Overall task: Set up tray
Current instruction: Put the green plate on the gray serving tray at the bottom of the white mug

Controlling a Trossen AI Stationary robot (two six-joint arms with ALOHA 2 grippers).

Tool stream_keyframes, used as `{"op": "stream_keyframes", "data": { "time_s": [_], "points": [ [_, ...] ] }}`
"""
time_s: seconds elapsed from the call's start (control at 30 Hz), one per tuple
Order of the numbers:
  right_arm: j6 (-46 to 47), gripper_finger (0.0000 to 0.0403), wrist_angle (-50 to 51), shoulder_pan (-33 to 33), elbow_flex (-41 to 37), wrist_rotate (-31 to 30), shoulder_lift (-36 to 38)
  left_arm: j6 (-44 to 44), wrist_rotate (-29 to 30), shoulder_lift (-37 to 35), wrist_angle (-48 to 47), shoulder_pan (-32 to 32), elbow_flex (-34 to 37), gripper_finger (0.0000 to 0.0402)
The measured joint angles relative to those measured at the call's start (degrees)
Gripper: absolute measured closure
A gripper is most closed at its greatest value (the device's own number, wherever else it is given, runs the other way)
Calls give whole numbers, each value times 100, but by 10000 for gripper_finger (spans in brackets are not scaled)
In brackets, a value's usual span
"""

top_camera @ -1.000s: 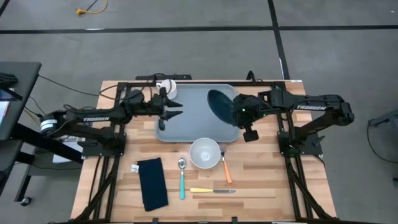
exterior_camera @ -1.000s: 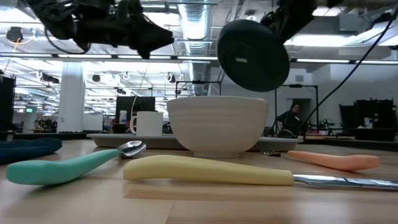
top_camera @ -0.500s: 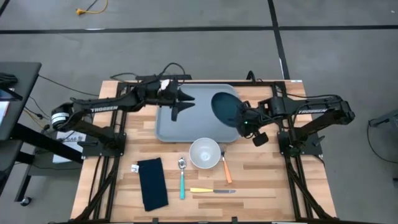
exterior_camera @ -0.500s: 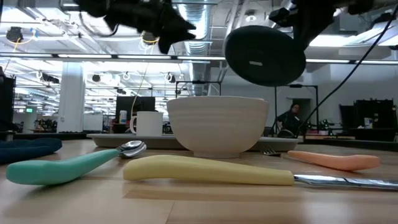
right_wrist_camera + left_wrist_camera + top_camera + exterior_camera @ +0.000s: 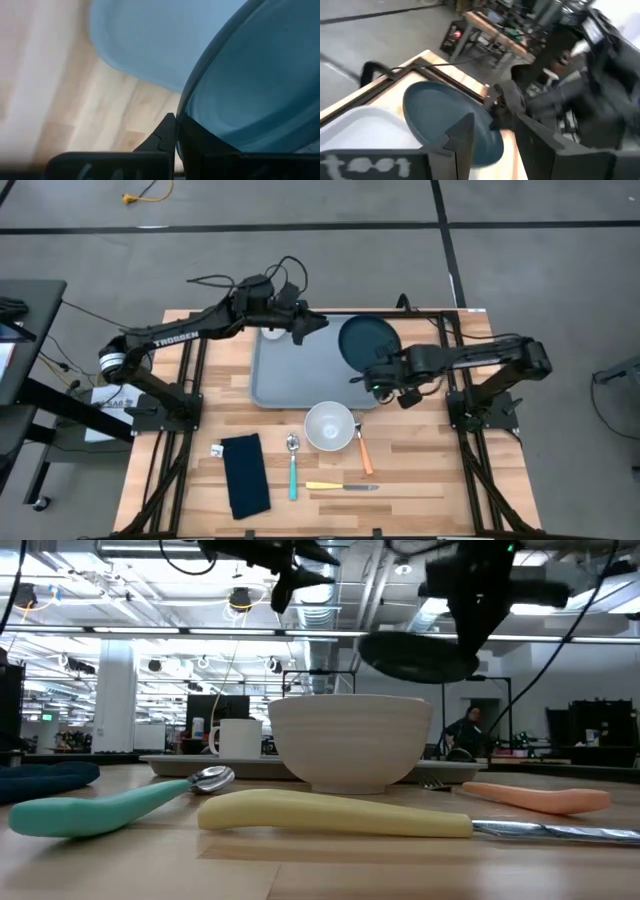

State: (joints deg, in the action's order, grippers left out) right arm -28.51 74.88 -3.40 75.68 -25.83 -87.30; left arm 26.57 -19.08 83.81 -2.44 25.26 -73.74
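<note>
The tray (image 5: 290, 370) lies flat on the far middle part of the wooden table (image 5: 420, 470), and its big grey-blue floor is mostly bare. At about two o'clock on the tray, a dark round plate (image 5: 368, 343) is up in the air over the tray's right far corner. The right gripper (image 5: 377, 377) has its fingers pinched tight on the near edge of the plate, and from the low view the plate (image 5: 418, 657) hangs almost level, above the bowl's top. At about eleven o'clock on the tray, the left gripper (image 5: 312, 323) is up high over the tray's far edge with its two fingers apart, and it has nothing in them. In its own wrist view the plate (image 5: 451, 122) shows just past its fingers (image 5: 462, 137). A white mug (image 5: 237, 738) stands at the tray's far left corner. At six o'clock from the tray, just off its near edge, sits a white bowl (image 5: 329, 426). Beside the bowl at its left lies a spoon with a teal handle (image 5: 292, 465), and at its right lies a fork with an orange handle (image 5: 364, 451). Nearer still lies a knife with a yellow handle (image 5: 341, 486). At about seven o'clock from the tray, well apart from it, lies a dark blue folded napkin (image 5: 245, 474).
</note>
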Motion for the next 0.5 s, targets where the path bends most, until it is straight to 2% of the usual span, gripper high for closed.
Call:
{"op": "stream_keyframes", "data": {
  "time_s": [0.17, 0.33, 0.5],
  "points": [
    [49, 400, -99, -33, 6, -422, -521, 16, 766, 121, -422, -15, -16, 276],
    [53, 399, -250, -126, 17, -794, -744, -35, 1473, 285, -560, -134, -26, 276],
    [169, 399, -247, -199, 288, -1031, -834, 86, 1756, 582, -592, -198, -19, 276]
  ]
}}
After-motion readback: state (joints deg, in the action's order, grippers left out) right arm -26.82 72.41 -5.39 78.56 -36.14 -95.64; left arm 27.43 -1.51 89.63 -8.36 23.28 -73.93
